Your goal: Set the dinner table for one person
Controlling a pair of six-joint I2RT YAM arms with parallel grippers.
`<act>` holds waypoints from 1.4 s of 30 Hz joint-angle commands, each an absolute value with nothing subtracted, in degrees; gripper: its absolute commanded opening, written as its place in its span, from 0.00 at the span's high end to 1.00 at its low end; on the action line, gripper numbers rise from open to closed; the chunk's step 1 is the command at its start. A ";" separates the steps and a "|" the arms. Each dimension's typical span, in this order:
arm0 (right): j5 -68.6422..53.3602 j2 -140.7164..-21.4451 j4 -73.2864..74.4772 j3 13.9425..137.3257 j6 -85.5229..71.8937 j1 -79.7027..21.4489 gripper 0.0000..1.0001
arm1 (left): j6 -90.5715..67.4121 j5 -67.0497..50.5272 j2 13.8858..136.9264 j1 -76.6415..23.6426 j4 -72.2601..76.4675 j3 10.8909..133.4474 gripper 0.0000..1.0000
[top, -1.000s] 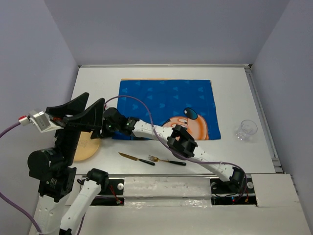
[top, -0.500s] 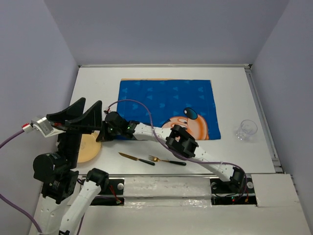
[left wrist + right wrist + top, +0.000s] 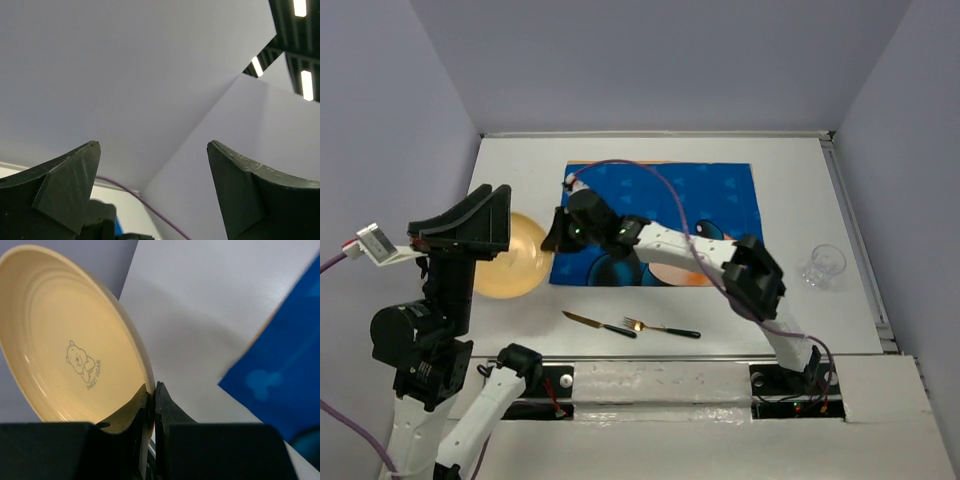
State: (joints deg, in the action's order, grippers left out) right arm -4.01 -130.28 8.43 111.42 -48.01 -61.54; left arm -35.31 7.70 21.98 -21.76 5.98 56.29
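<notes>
Tilted cream plate (image 3: 75, 340), rim clenched in right gripper (image 3: 152, 390), over dinner table (image 3: 790, 180) long left-to-right; left gripper (image 3: 153, 145) agape.

Legible txt: one item only.
Yellow plate (image 3: 75, 315), inner face: "SWEET BEAR" printed beside small bear drawing (image 3: 78, 359).

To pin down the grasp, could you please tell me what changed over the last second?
The right end effector shut on the rim of the plate and raised it, tilted, off the table toward the mat. The left end effector stayed open; knife, fork and glass did not move.
</notes>
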 commanded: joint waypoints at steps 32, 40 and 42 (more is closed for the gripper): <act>-7.91 -101.60 4.04 64.69 -41.22 -21.98 1.00 | -40.88 5.60 25.76 -21.97 7.03 48.72 0.01; -6.86 -104.50 5.27 65.74 -39.90 -20.92 0.91 | -31.38 10.90 21.62 -21.97 2.90 39.38 0.01; -6.94 -105.46 5.97 66.35 -39.73 -20.92 0.85 | -29.72 10.64 21.88 -21.89 2.29 37.62 0.01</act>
State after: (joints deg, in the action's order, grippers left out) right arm -6.55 -103.46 7.01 63.99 -40.91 -21.12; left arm -36.21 8.36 21.96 -21.76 2.22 39.40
